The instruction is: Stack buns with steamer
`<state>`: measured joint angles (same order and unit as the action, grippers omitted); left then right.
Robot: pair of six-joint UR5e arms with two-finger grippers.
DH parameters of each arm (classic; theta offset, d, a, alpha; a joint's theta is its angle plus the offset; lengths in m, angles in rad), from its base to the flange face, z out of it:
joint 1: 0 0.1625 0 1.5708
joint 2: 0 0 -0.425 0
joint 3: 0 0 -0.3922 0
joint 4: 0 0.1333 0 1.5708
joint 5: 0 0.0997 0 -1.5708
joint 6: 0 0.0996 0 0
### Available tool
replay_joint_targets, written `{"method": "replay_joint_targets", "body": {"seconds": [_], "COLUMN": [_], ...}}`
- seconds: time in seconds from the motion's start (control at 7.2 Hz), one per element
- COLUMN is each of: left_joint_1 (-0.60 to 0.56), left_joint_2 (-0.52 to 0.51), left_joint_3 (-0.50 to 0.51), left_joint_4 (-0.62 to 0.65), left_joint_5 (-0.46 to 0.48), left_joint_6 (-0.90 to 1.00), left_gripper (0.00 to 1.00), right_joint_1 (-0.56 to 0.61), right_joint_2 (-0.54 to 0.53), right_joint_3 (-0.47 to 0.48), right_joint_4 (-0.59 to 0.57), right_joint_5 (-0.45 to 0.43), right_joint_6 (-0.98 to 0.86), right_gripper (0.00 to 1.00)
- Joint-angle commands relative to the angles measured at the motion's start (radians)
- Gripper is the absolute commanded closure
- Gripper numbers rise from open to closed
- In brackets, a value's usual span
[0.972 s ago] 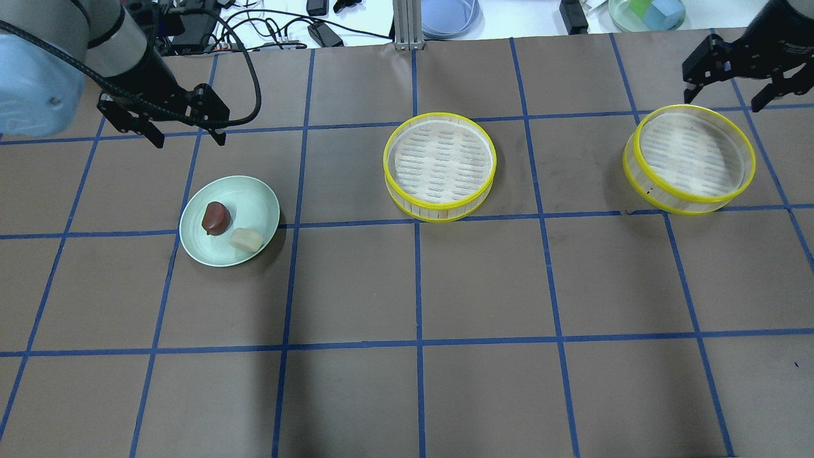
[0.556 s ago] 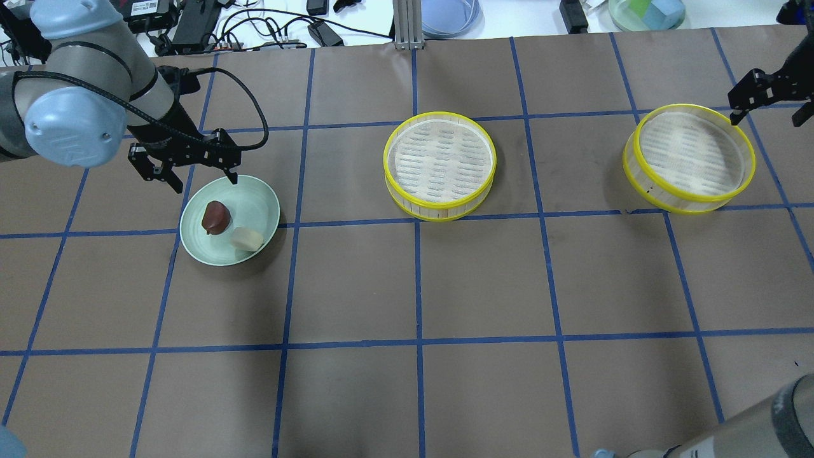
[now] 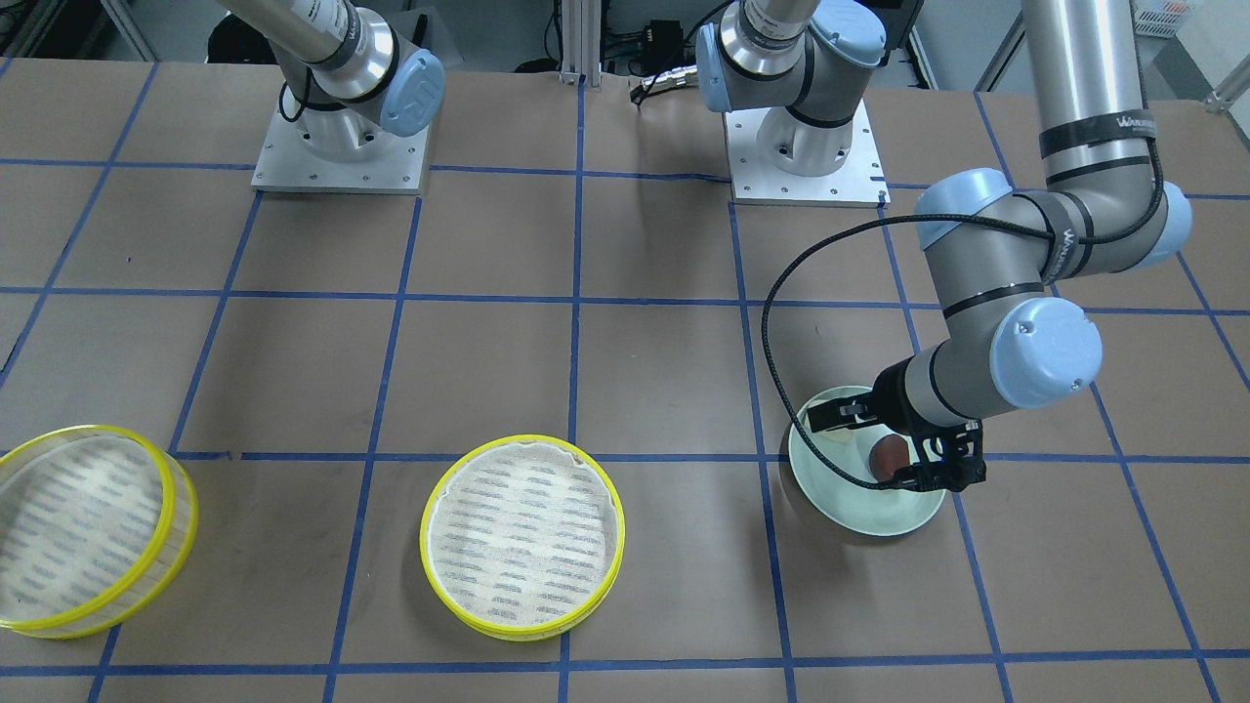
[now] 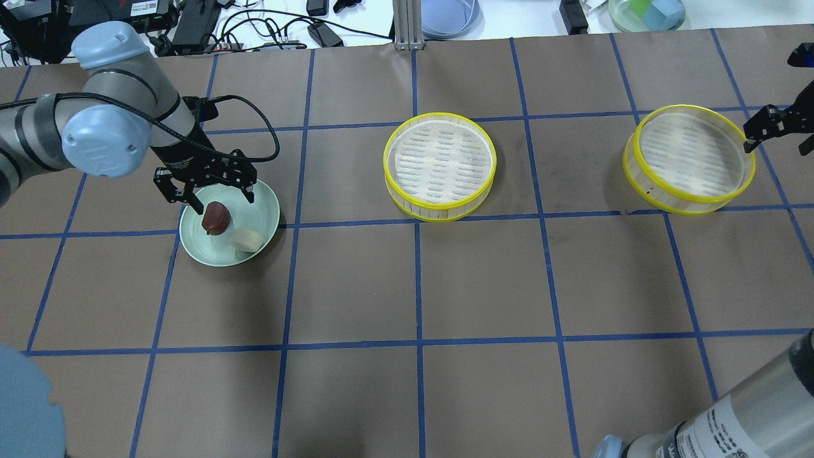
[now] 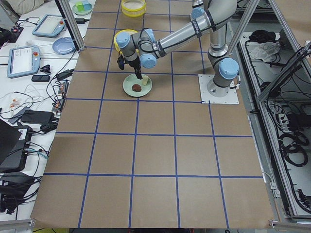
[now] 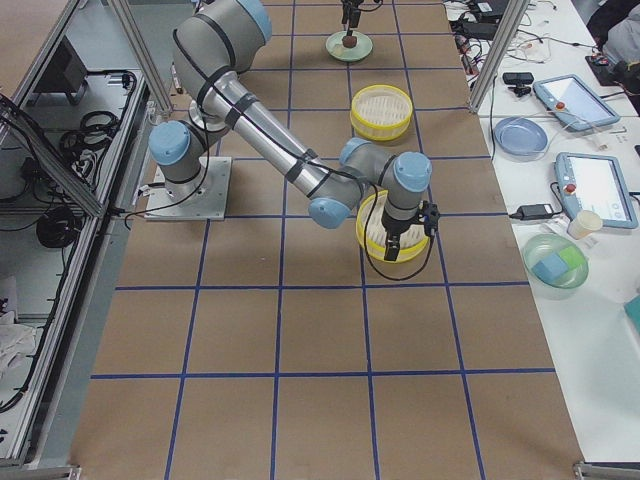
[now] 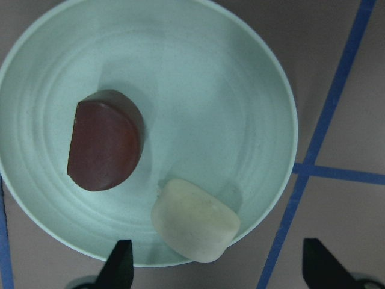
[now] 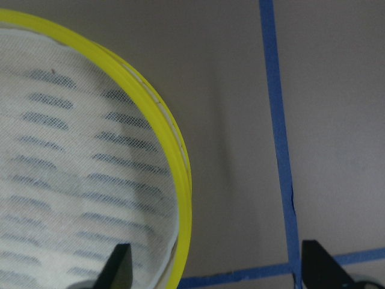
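The left gripper is held wide open low over the plate, on which both buns lie: the brown bun and, just beside it, the cream bun. Which bun is aimed at cannot be told. Because the two sit so close, a descending finger could be set down on the wrong one, or the neighbour could be shoved aside as the jaws shut. A soft bun might also be squashed by too hard a grip, and the plate could be nudged if its raised rim is struck.

The right gripper is likewise spread wide, with the yellow rim of the right tier seen between its fingertips in the wrist view. If that thin wall is pinched off-centre, the tier may be tipped or dragged.

The middle tier stands empty, well apart from both plate and right tier. A cable is looped off the left wrist — a possible snag.
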<state>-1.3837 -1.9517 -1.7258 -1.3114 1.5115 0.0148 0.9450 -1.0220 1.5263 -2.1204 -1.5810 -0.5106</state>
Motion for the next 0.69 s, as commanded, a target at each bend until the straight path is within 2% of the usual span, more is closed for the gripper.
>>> {"method": "replay_joint_targets", "body": {"seconds": [0.0,0.14,0.28,0.42,0.56], "left_joint_1": [0.002,0.006,0.006,0.006,0.006], "left_joint_2": [-0.055,-0.061,-0.073,-0.084,-0.085], "left_joint_3": [-0.007,-0.008,-0.008,-0.008,-0.001], "left_joint_4": [0.001,0.001,0.0,0.0,0.001], "left_joint_5": [0.006,0.007,0.024,0.033,0.03], "left_joint_6": [0.005,0.002,0.016,0.017,0.019], "left_gripper": [0.02,0.18,0.67,1.0,1.0], "right_joint_1": [-0.006,-0.006,-0.006,-0.006,-0.006], "right_joint_2": [0.042,0.043,0.042,0.034,0.036], "right_joint_3": [0.002,0.012,0.017,0.017,0.018], "right_joint_4": [-0.066,-0.059,-0.009,0.009,0.008], "right_joint_5": [0.047,0.058,0.081,0.082,0.081], "right_joint_6": [-0.067,-0.077,-0.091,-0.104,-0.106], "right_gripper": [0.02,0.19,0.34,0.44,0.54]}}
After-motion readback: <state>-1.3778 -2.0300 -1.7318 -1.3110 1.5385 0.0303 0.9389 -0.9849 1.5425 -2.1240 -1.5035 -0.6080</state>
